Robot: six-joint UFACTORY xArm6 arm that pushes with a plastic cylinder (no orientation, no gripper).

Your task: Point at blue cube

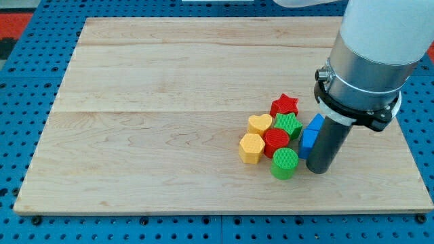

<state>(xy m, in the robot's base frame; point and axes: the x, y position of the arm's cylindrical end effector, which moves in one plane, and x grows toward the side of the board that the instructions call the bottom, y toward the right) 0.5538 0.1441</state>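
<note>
The blue cube (311, 135) lies at the view's right side of a tight cluster of blocks, partly hidden behind my rod. My tip (318, 170) rests on the board just to the view's lower right of the blue cube, touching or nearly touching it. The cluster also holds a red star (285, 105), a green star (289, 125), a yellow heart (259, 123), a red cylinder (276, 141), a yellow hexagon (250, 148) and a green cylinder (285, 163), which sits just to the view's left of my tip.
The wooden board (169, 102) lies on a blue pegboard surface (20, 88). The arm's large white and grey body (369, 54) fills the view's upper right and hides the board behind it.
</note>
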